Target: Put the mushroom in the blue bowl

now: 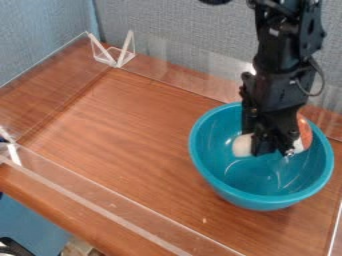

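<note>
The blue bowl [261, 178] stands on the wooden table at the right. My gripper [271, 143] points straight down into the bowl, below its rim. Its black fingers are shut on the mushroom [246, 145], whose cream-white stem shows at the left of the fingers. An orange-red bit, the cap [303, 131], shows at the right of them. The mushroom hangs inside the bowl against its far inner wall; I cannot tell whether it touches the wall.
The brown wooden table [120, 130] is ringed by a low clear plastic wall. A clear plastic bracket [112, 48] sits at the far left corner. A blue padded panel rises behind the table.
</note>
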Robot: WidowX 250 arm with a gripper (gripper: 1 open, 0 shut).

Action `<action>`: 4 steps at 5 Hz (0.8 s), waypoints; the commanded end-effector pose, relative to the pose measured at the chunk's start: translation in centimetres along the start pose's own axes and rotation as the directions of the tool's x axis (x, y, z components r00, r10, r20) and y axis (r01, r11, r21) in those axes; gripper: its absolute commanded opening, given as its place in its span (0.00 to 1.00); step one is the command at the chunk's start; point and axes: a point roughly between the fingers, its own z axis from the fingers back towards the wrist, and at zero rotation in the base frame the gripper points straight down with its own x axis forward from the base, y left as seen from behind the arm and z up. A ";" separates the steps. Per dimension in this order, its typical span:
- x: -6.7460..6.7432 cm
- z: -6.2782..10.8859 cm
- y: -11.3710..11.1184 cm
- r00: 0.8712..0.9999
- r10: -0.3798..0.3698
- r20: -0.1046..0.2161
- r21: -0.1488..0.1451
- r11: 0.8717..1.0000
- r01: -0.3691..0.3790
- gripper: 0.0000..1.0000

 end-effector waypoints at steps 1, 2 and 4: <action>0.2 0.5 0.8 1.000 -0.004 0.031 0.012 1.000 0.004 0.00; 0.2 0.0 1.0 1.000 -0.004 0.025 0.010 1.000 0.004 0.00; 0.1 -0.5 1.6 1.000 0.005 0.014 0.012 1.000 -0.005 0.00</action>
